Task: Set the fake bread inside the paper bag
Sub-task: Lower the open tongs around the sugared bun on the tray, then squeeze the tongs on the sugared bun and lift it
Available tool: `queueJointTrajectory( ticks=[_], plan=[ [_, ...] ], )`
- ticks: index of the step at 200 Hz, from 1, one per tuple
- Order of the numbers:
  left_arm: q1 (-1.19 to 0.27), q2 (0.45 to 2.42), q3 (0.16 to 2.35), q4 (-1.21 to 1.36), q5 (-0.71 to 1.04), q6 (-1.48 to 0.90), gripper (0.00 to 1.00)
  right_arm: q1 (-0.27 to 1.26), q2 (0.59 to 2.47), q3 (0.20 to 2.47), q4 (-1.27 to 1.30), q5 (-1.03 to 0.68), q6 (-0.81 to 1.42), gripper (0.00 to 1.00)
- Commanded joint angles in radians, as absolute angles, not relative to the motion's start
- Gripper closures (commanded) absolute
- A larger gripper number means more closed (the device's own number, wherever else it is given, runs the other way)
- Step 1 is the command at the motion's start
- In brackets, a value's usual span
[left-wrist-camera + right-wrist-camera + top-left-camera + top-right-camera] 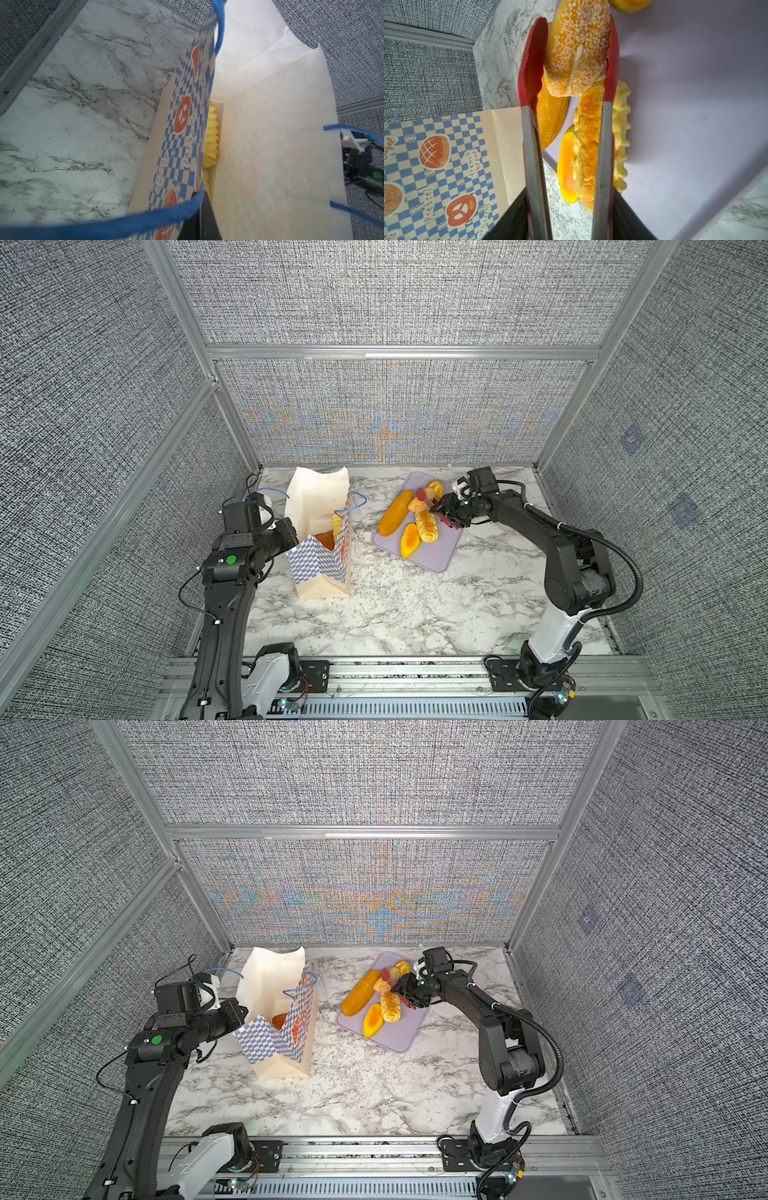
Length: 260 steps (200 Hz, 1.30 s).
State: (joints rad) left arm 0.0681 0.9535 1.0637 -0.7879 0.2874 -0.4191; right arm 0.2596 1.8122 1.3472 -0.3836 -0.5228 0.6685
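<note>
The paper bag (320, 568) (274, 1052) stands open at the left of the table. My left gripper (291, 537) (200, 199) is shut on its side wall. Inside lie a ridged yellow loaf (212, 135) and an orange loaf (326, 539). My right gripper (444, 512) (570, 193) grips the steel arms of red tongs (532, 145). The tongs' red tips press both sides of a sugar-crusted bun (577, 52) (417, 504). Beside the bun lie more fake bread: a long loaf (395, 513), a ridged loaf (428, 526), a small oval (408, 540) and a round roll (435, 489).
A lavender tray (440, 551) (695, 104) holds the loose bread at the middle rear of the marble table (395, 614). Grey fabric walls with aluminium posts (232, 414) close in three sides. The bag's blue cord handles (104, 222) hang near my left wrist.
</note>
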Motion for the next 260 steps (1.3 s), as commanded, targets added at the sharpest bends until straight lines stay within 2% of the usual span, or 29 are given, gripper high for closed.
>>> queueJointTrajectory(
  ticks=[1,157,260],
  plan=[
    [0.07,0.951,1.066,-0.784,0.28,-0.41,0.96,0.259,1.801,1.346,-0.359,-0.54,0.668,0.46],
    [0.07,0.936,1.064,-0.784,0.287,-0.416,0.96,0.259,1.644,1.31,-0.385,-0.541,0.668,0.52],
    [0.07,0.932,1.065,-0.782,0.295,-0.419,0.97,0.313,1.514,1.393,-0.456,-0.537,0.628,0.52]
  ],
)
